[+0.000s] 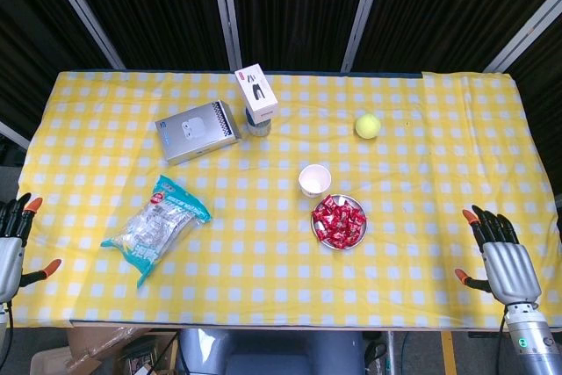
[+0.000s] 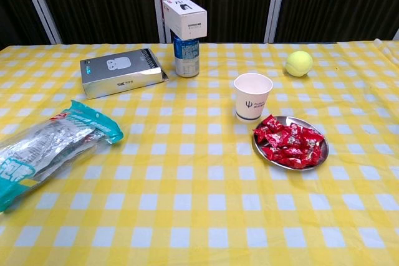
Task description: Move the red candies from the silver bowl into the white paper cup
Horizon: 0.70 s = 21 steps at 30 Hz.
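Nothing is moved yet: the red candies [image 2: 290, 142] fill the silver bowl [image 2: 317, 161] just beside the empty white paper cup [image 2: 252, 96], both hands, left [image 1: 10, 239] and right [image 1: 502, 256], spread empty, well apart from it.

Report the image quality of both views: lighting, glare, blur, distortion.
Head view: even overhead light, soft short shadows, sharp; table edges taper toward the top, seen from above. Chest view: sharp on the white paper cup and red candies, mild glare on the plastic bag, and the near tablecloth looks slightly soft.
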### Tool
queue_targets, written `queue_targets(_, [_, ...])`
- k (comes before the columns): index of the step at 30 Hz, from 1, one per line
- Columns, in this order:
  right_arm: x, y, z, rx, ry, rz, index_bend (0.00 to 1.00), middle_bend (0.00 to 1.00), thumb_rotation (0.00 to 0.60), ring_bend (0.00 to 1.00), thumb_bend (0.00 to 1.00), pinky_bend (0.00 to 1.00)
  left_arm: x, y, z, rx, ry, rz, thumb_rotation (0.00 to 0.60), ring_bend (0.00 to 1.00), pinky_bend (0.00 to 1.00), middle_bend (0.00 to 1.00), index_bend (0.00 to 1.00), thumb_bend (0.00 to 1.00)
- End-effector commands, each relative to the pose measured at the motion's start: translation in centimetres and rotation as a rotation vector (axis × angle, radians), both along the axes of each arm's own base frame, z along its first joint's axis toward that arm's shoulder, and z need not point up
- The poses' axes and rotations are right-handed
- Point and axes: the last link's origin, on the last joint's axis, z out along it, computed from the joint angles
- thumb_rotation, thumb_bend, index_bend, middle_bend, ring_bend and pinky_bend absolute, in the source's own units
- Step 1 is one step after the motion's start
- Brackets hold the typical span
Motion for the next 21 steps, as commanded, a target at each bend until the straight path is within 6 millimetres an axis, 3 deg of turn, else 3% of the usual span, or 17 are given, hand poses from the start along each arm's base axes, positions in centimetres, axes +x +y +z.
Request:
queue_targets(1, [0.0, 0.0, 0.0, 0.0, 0.0, 0.0, 0.0, 0.0, 0.6, 0.0, 0.25, 0.0, 0.0, 0.0, 0.0, 0.001, 0.0, 0.0, 0.6, 0.0, 0.0, 0.0, 0.0, 0.04])
queue_targets(14, [0.7, -0.1, -0.2, -0.008, -0.022, 0.025, 0.0, 0.0, 0.6, 0.0, 0.25, 0.0, 0.0, -0.1, 0.1, 0.004, -0.006, 0.002, 0.6, 0.0, 0.0, 0.0, 0.0, 0.04])
queue_targets(19, [2.7, -0.8, -0.2, -0.046, -0.036, 0.118, 0.0, 0.0, 0.6, 0.01, 0.23, 0.28, 0.1, -0.1, 0.1, 0.007, -0.016, -0.005, 0.6, 0.0, 0.0, 0.0, 0.0, 0.04])
queue_targets(21, [3.9, -1.2, -0.5, -0.064, -0.034, 0.177, 0.0, 0.0, 0.6, 0.04, 0.23, 0.34, 0.2, -0.2, 0.1, 0.005, -0.019, -0.008, 0.6, 0.0, 0.0, 0.0, 0.0, 0.04])
